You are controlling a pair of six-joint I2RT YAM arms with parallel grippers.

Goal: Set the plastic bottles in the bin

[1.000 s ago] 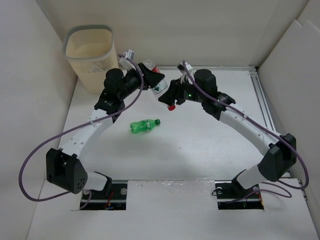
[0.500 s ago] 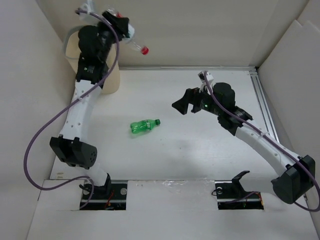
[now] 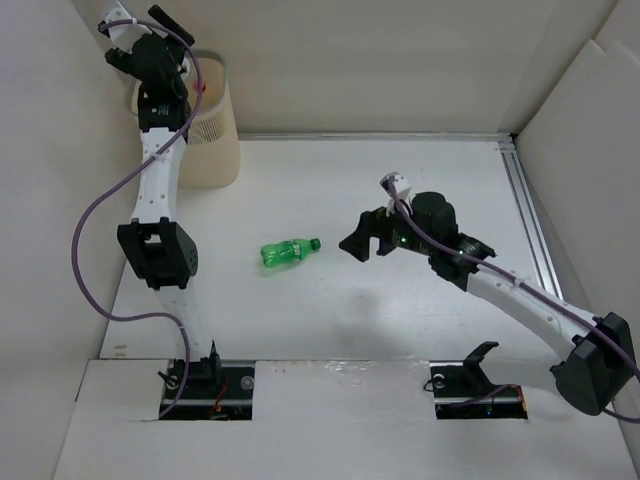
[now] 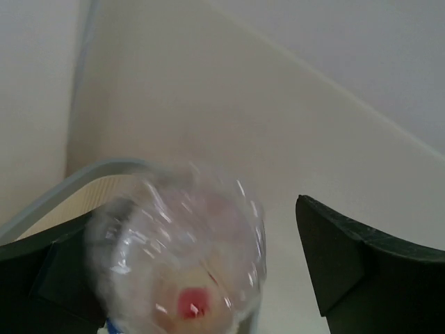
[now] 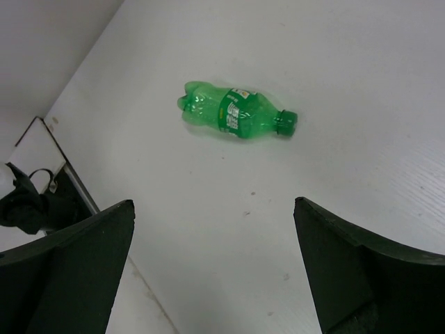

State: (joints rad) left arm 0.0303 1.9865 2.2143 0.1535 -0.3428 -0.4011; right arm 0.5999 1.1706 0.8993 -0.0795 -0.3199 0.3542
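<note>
Release over bin: one clear bottle going in, green bottle left on desk.
Bin (image 3: 215, 140), far-left desk (image 3: 400, 180) corner: left end effector (image 4: 195, 209) raised over its mouth, brought from mid-desk within the last second. Fingers sprung wide from a tight grip, clear red-capped bottle (image 4: 177, 264) blurred and loose between them, apparently dropping in. Right end effector (image 5: 213, 203): spread fully, holding nothing, hovering near green bottle (image 5: 233, 115) lying sideways mid-desk, likely the next pick.

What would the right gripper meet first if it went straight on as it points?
Probably the green bottle, ahead of the right gripper; depth is unclear, so the table may come first.
</note>
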